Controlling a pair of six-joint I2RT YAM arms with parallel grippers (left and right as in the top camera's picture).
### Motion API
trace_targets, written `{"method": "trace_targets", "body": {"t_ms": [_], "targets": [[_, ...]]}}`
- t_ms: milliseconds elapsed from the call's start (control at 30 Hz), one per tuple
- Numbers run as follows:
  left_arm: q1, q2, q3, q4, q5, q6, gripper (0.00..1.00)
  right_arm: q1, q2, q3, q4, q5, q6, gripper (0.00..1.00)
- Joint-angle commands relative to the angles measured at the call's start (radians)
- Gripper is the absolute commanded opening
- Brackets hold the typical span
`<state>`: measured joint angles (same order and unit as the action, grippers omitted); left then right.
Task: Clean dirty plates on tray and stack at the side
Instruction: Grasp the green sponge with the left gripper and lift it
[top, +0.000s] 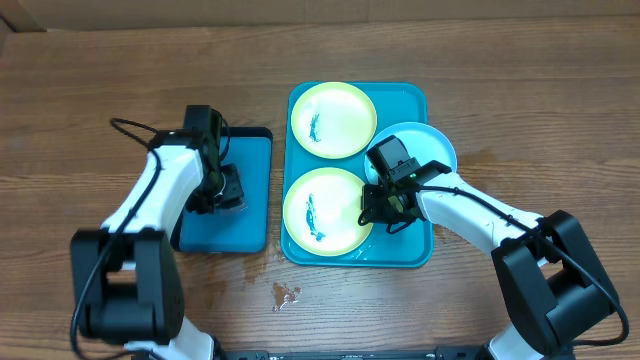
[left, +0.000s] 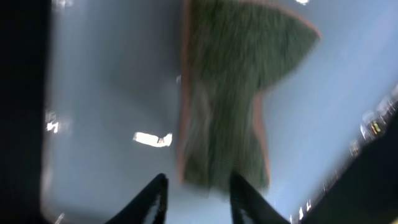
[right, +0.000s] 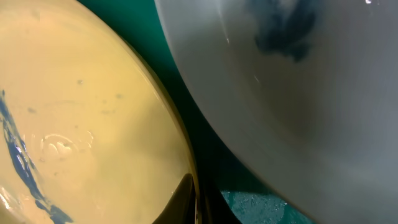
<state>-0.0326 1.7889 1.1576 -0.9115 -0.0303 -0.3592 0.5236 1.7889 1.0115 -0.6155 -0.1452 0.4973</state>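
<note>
Right fingers (right: 186, 200), closed, beside blue plate (right: 298, 93), may shove it off tray (right: 249, 205); left fingers (left: 154, 200) open at sponge (left: 230, 93).

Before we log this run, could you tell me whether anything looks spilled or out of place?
Two things. A small wet splatter lies on the table just in front of the tray. The light blue plate hangs over the tray's right rim rather than lying inside it.

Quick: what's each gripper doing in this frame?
Left gripper: fingers apart at the end of the green sponge; whether it grips cannot be told.
Right gripper: closed, apparently on the rim of the near yellow-green plate.
</note>
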Motion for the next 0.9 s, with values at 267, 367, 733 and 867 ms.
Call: {"method": "trace_targets", "body": {"t_ms": [267, 367, 733, 867], "targets": [[-0.007, 0.16, 0.016, 0.015, 0.073, 0.016, 0.04, -0.003, 0.02, -0.011, -0.018, 0.059, -0.002, 0.04], [-0.006, 0.144, 0.071, -0.056, 0.072, 0.016, 0.04, -0.003, 0.02, -0.011, -0.018, 0.059, -0.002, 0.04], [-0.007, 0.13, 0.136, -0.074, 0.003, 0.045, 0.38, -0.003, 0.02, -0.011, -0.018, 0.059, -0.002, 0.04], [-0.007, 0.136, 0.08, 0.019, -0.001, 0.044, 0.35, -0.003, 0.02, -0.011, -0.018, 0.059, -0.002, 0.04]]}}
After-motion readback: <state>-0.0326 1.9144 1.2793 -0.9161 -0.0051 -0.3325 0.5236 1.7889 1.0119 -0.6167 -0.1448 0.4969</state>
